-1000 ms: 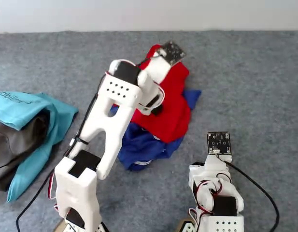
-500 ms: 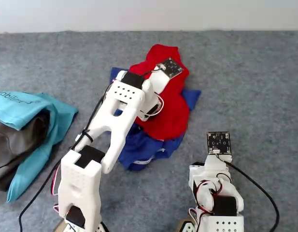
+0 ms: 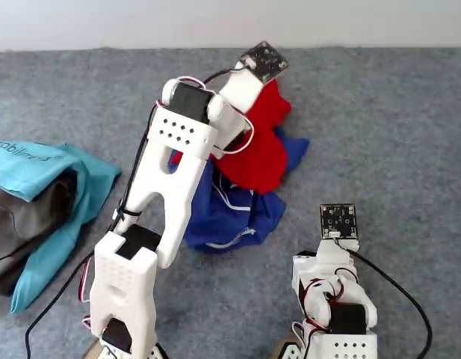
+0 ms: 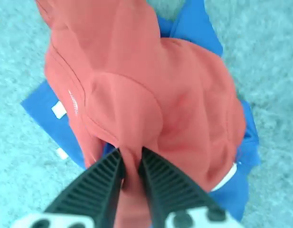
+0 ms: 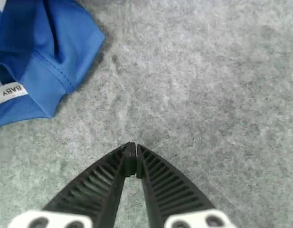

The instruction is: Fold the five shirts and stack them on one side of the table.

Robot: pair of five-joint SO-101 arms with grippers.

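Left end effector [image 4: 131,159]: fingers nearly together, pinching fold of red shirt [image 3: 261,149]. Red shirt at mid counter [image 3: 394,134], bunched, hanging from pinch. Its long axis runs far-to-near, with lower end draped on blue shirt [image 3: 231,213]. Blue shirt crumpled beneath, spreading toward near side. Right end effector [image 5: 131,153]: fingertips touching, holding nothing, over bare counter near blue shirt edge. 2 more at left edge: teal shirt [image 3: 43,168] heaped over dark shirt [image 3: 17,221].
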